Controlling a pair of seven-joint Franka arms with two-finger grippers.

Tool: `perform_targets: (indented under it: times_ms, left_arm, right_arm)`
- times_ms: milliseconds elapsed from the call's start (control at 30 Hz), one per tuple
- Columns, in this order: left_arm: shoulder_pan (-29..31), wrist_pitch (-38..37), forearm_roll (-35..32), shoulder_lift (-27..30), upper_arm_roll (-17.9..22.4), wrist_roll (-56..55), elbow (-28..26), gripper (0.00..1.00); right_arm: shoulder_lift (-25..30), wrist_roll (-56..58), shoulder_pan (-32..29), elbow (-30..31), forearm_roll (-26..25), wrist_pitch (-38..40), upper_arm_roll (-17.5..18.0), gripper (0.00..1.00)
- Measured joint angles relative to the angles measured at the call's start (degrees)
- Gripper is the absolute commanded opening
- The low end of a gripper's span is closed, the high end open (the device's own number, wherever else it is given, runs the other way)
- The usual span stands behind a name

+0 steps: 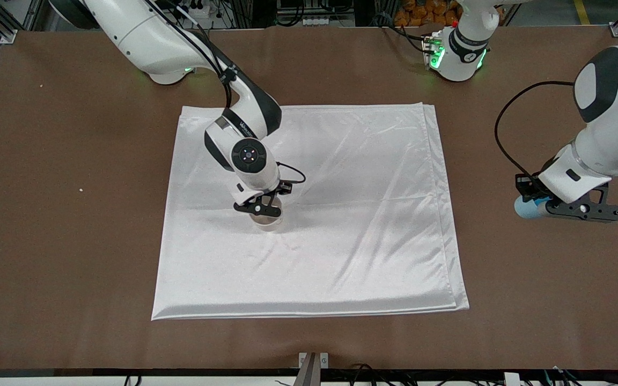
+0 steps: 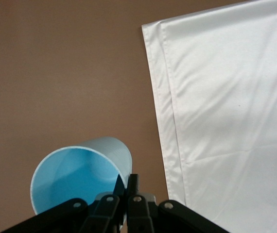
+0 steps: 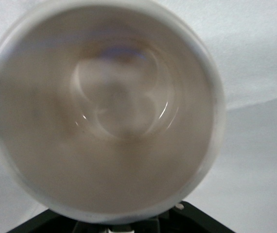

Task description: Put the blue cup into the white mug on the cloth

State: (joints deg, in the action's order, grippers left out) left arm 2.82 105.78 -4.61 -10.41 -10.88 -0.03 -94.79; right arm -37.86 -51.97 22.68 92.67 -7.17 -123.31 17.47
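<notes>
Blue cup (image 1: 526, 208) is clamped in my left gripper (image 1: 542, 206), off the cloth (image 1: 341, 214), over bare brown table (image 1: 73, 241) toward the left arm's end. In the left wrist view the cup (image 2: 77, 177) is tilted with its bright blue inside facing the camera, and the left gripper's (image 2: 127, 187) fingers (image 2: 133, 187) pinch its rim wall, pressed tight together on it. The folded edge of the cloth (image 2: 226, 121) lies on the table (image 2: 60, 73) beside the cup, apart from it.

White mug (image 1: 267, 219) sits at the middle of the cloth, somewhat toward the right arm's end. I have the right gripper (image 1: 262, 208) down on it, fingers closed on the mug at its rim. In the right wrist view the mug (image 3: 104, 111) fills most of the picture, mouth toward the camera, cream interior showing with nothing inside. I cannot tell from either view whether its base rests on the cloth (image 3: 260, 63) or stands just above it.

Cup is not yet in the mug; the two are well apart.
</notes>
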Motion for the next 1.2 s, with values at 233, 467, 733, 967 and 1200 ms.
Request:
perform_targets:
  times_ms: [233, 467, 733, 967, 1200]
  left_arm:
    - [0.0, -2.3, 0.0, 0.6, -1.6, -0.2, 2.0, 0.0]
    - [0.0, -3.7, 0.0, 1.7, -2.7, -2.4, 2.1, 0.0]
    - [0.0, -3.8, 0.0, 1.7, -2.8, -2.6, 2.1, 0.0]
    - [0.0, -4.3, 0.0, 1.7, -3.2, -2.7, 2.1, 0.0]
    - [0.0, -4.6, 0.0, 1.8, -4.3, -4.0, 2.1, 0.0]
  right_arm:
    - [-2.2, -2.5, 2.3, 0.0, -0.4, -4.4, -0.2, 0.0]
    - [-3.2, -3.7, 4.5, 0.0, -0.5, -7.5, -0.3, 0.0]
    - [-4.4, -4.0, 7.3, 0.0, -1.1, -9.0, -2.6, 1.0]
    - [-4.7, -4.1, 7.5, -0.2, -1.1, -9.1, -3.3, 1.0]
    - [-4.2, -4.1, 7.3, -0.8, -1.1, -8.0, -3.5, 1.0]
